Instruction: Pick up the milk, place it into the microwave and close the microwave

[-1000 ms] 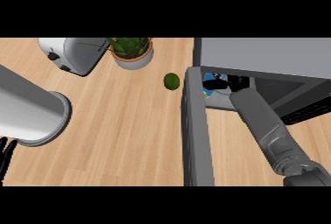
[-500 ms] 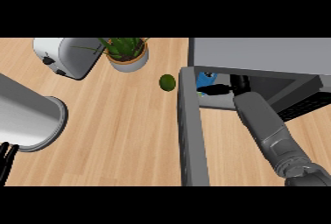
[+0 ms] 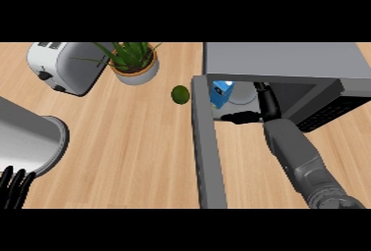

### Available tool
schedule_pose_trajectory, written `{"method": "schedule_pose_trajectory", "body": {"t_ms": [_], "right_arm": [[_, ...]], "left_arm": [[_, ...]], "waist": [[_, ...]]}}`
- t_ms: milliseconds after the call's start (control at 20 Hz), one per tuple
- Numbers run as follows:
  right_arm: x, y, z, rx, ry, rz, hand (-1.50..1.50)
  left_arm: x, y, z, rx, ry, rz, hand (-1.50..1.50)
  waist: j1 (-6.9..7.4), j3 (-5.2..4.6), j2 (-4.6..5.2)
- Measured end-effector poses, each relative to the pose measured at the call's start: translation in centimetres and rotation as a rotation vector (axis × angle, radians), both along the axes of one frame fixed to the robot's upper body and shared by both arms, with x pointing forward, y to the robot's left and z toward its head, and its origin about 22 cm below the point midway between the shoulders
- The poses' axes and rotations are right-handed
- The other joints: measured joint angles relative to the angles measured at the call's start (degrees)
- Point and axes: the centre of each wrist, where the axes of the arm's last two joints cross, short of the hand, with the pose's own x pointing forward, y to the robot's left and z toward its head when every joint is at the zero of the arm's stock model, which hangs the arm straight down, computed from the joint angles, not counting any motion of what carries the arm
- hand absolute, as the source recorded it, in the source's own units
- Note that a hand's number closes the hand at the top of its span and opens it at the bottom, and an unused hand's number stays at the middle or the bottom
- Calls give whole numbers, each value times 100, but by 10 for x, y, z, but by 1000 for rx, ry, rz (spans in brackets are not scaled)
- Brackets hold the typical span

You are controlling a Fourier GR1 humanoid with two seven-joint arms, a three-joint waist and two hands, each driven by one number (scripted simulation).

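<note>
Milk [image 3: 222, 93]: small blue-and-white carton, standing inside the microwave [image 3: 282, 59] at the left of its opening. Microwave: grey box on the wooden counter, its door [image 3: 206, 152] swung fully open.

We see one grey forearm. At nine o'clock there is a broad, pale cylinder on the counter, our left hand [image 3: 14, 188] is black with slim fingers; at four o'clock the right forearm [image 3: 293, 152] is darker, ribbed low down, its right hand [image 3: 243, 117] black.

Right robot hand [image 3: 241, 117] extended forward; left robot hand [image 3: 16, 192] resting (fingers straight) lower-left.
</note>
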Motion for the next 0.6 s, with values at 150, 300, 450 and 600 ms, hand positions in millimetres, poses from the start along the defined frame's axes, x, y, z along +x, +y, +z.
{"method": "schedule_pose_trajectory", "body": {"t_ms": [150, 300, 450, 600], "right_arm": [[-10, 1, -13, 64, 35, 61, -150], [-24, -1, -29, 124, 70, 132, -150], [-35, -10, -40, 170, 86, 176, -150], [-45, -16, -48, 204, 103, 191, -150]], "left_arm": [[-2, -9, 0, -20, 8, -55, -150], [0, -18, 1, -31, 11, -106, -150], [0, -24, -2, -43, 15, -145, -150], [2, -32, -1, -41, 13, -191, -150]], "waist": [[-71, -3, -32], [-136, -5, -54], [-193, -9, -78], [-245, -12, -98]]}}
